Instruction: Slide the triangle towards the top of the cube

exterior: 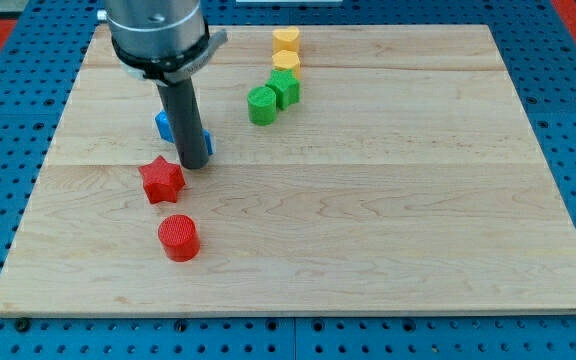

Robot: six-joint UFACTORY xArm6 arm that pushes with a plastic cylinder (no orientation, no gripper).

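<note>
Nearest the view's bottom, wooden board point(388, 200); red cylinder point(179, 238), then red star point(161, 180) above; my tip point(195, 165), no pincer, holds nothing, beside the star, hiding a blue block point(165, 126), shape unclear; green blocks point(273, 97) and yellow blocks point(286, 50) top.

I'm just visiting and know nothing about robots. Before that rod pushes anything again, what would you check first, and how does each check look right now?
1. Tip located: ok. My tip rests on the board, beside the blue block.
2. Blue block's shape: cannot tell, the rod hides most of it.
3. Cube identified: cannot tell; the green blocks and yellow blocks sit clustered at the view's top.
4. Red star out of the way: not ok, it lies just left of my tip.
5. Red cylinder out of the way: ok, nearer the view's bottom.
</note>
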